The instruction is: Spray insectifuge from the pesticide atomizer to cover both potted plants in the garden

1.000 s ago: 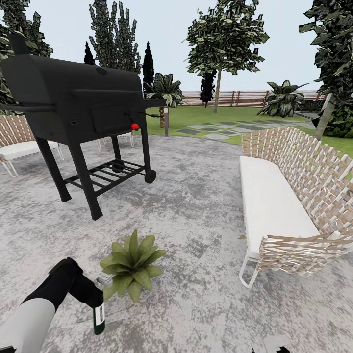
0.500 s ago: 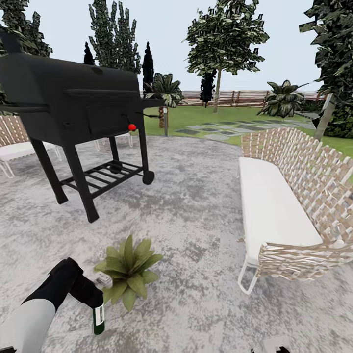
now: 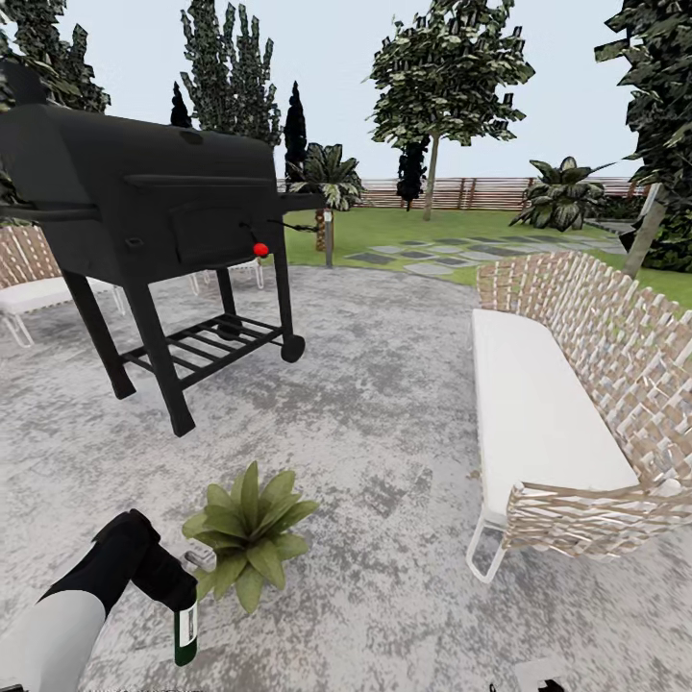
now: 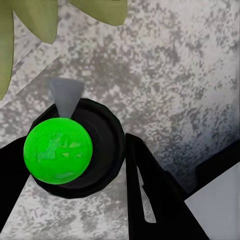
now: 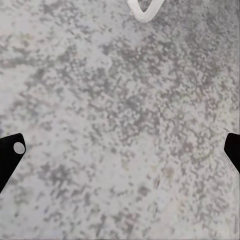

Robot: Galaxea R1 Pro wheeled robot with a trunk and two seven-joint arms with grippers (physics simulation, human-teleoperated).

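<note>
One potted plant (image 3: 248,533), a low rosette of pointed green leaves, sits on the grey paving in the head view's lower left. Just to its left my left gripper (image 3: 183,604) points down, shut on the pesticide atomizer (image 3: 185,630), a slim dark bottle with a pale label that hangs below the fingers. In the left wrist view the atomizer (image 4: 75,150) is seen end-on, with a bright green round cap and a whitish nozzle. It sits between black fingers (image 4: 155,195), with plant leaves (image 4: 35,20) close by. My right gripper (image 5: 120,150) is open over bare paving.
A big black barbecue grill (image 3: 144,211) stands at the back left, beyond the plant. A woven sofa with a white cushion (image 3: 538,404) lines the right side, and its white leg (image 5: 145,10) appears in the right wrist view. Another woven chair (image 3: 29,279) is at far left. Lawn, stepping stones, trees and fence lie behind.
The whole head view has shifted a little, so the camera moved. My left gripper with the atomizer sits slightly lower and further left, still beside the plant.
</note>
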